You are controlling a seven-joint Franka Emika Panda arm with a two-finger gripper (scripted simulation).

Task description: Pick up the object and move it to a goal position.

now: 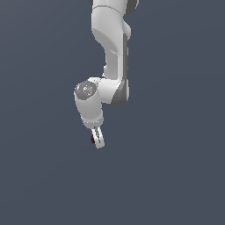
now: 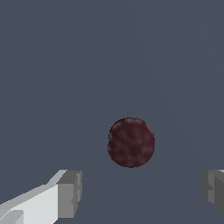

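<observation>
Ball (image 2: pixel 131 142) sits ahead of the gripper (image 2: pixel 140 192), in line with the gap between the two fingertips (image 2: pixel 70 192), touching neither. Exterior view: ball (image 1: pixel 93 139) is just beside the gripper (image 1: pixel 99 141) tip, on the exterior view's left.

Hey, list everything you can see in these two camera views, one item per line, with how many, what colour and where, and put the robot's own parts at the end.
Berry-like ball: one, dark maroon-red, bumpy; in the wrist view it lies between the two fingertips with a gap on each side; in the exterior view only a red sliver shows beside the finger.
Ground surface: one, plain slate blue-grey, fills the background of both views.
Robot arm: one, white with dark grey joint sections, reaching down from the top of the exterior view.
Gripper: one, white body with grey finger pads, open, straddling the ball without touching it.
</observation>
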